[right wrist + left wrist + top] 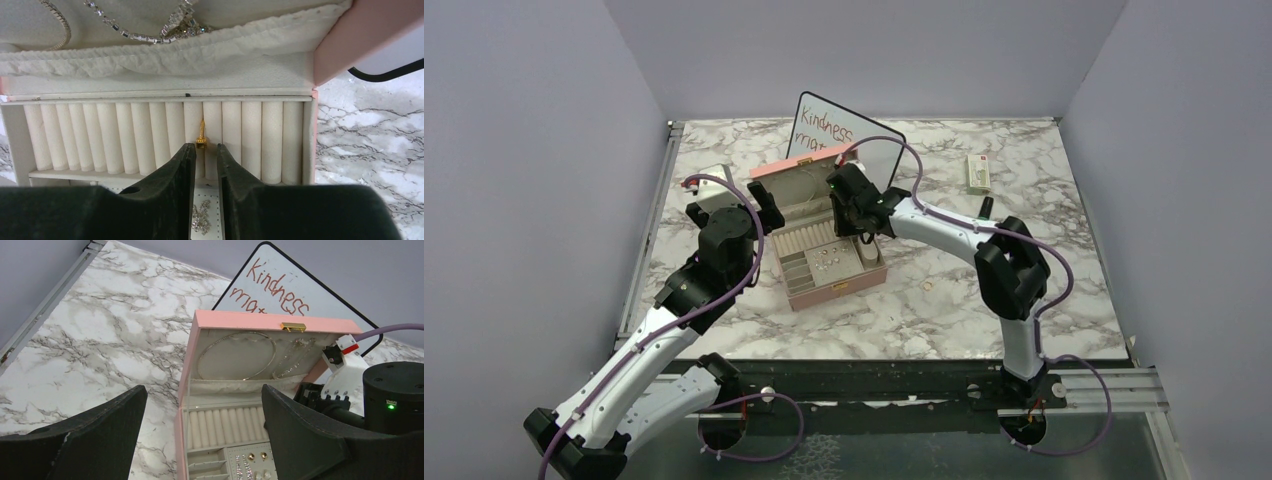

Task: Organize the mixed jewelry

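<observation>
The open pink jewelry box (839,290) stands mid-table, lid up. A tiny gold ring (201,135) sits upright in a slot between the white ring rolls (125,135). My right gripper (205,148) is right at it, its jaws a narrow gap apart and not touching the ring. Gold studs (251,456) and crystal earrings (200,220) sit on the earring panel. Another small gold ring (927,286) lies on the marble to the right of the box. At the box's left side my left gripper (204,390) hovers wide open and empty.
A whiteboard (844,125) with red writing leans behind the box. A small white-green packet (978,172) lies at the back right. Chains (150,25) hang in the lid pocket. The right arm's wrist (395,395) crowds the box's right side.
</observation>
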